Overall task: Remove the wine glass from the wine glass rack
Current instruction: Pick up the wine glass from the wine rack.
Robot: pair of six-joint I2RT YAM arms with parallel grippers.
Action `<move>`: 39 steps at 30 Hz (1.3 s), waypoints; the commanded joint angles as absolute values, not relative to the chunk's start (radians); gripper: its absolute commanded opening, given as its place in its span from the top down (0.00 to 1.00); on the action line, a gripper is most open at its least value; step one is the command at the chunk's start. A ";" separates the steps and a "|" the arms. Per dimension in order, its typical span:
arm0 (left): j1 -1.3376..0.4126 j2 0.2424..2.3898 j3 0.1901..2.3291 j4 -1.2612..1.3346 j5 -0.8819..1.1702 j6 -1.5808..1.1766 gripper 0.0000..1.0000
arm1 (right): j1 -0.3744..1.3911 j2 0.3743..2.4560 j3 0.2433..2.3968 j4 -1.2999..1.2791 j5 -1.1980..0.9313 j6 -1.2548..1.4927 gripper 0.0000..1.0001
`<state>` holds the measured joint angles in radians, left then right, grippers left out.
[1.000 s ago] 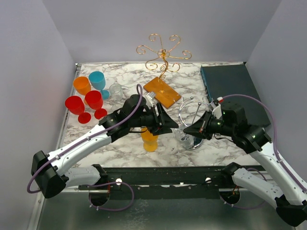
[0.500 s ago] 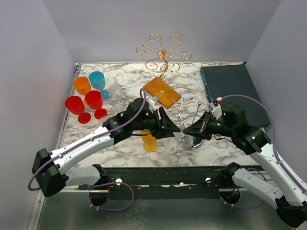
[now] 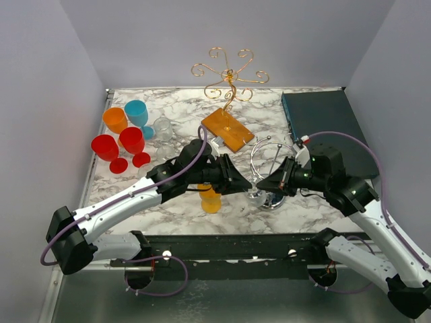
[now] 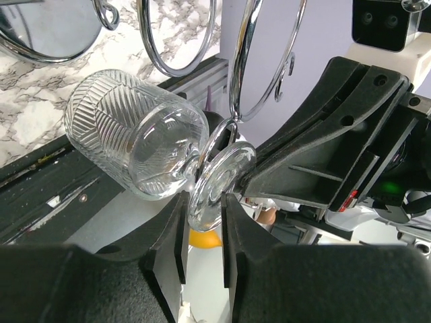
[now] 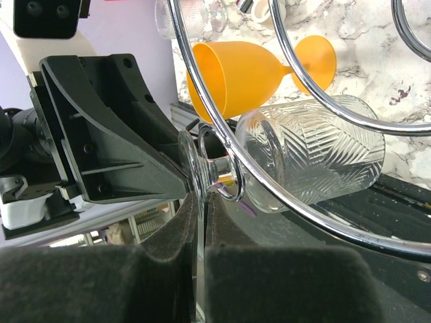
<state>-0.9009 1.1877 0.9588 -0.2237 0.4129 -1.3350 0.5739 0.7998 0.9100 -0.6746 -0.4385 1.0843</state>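
Observation:
A clear patterned wine glass (image 4: 135, 134) hangs tilted by its stem in a ring of the chrome wine glass rack (image 4: 242, 60). From above, the glass (image 3: 254, 191) sits low in the rack (image 3: 273, 156) between both arms. My left gripper (image 4: 203, 222) has its jaws closed in on the glass's round foot (image 4: 219, 182), one pad on each face. My right gripper (image 5: 200, 208) is shut on the thin edge of the same foot from the other side, with the bowl (image 5: 316, 155) beyond the rack's wire (image 5: 222, 134).
An orange glass (image 3: 210, 199) stands on the marble under the left arm. Red, orange, blue and clear glasses (image 3: 124, 134) stand at the left. A gold rack (image 3: 229, 74) and orange board (image 3: 227, 129) are behind; a dark box (image 3: 323, 124) is at right.
My left gripper has slid right up to the glass's foot and its jaws have narrowed onto it. The right arm has held still.

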 commanded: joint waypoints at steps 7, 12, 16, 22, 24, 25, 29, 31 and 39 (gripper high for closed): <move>-0.913 1.157 0.960 -0.199 0.418 -1.343 0.75 | 0.579 0.848 0.958 -0.648 -0.518 1.006 0.99; -0.914 1.151 0.972 -0.207 0.415 -1.336 0.77 | 0.579 0.864 0.977 -0.658 -0.518 0.983 0.99; -0.913 1.143 0.977 -0.214 0.410 -1.335 0.79 | 0.580 0.872 0.986 -0.657 -0.523 0.971 0.99; -0.913 1.126 0.988 -0.226 0.395 -1.335 0.81 | 0.579 0.891 1.007 -0.666 -0.526 0.953 1.00; -0.913 1.119 0.991 -0.229 0.389 -1.335 0.82 | 0.580 0.895 1.010 -0.667 -0.531 0.950 1.00; -0.913 1.116 0.993 -0.229 0.386 -1.335 0.82 | 0.579 0.898 1.012 -0.667 -0.531 0.949 0.99; -0.913 1.096 0.994 -0.237 0.371 -1.338 0.83 | 0.580 0.909 1.020 -0.667 -0.535 0.945 0.99; -0.914 1.088 0.994 -0.242 0.365 -1.338 0.83 | 0.580 0.916 1.022 -0.666 -0.540 0.945 1.00; -0.913 1.064 0.991 -0.261 0.348 -1.339 0.84 | 0.581 0.930 1.016 -0.646 -0.550 0.951 0.99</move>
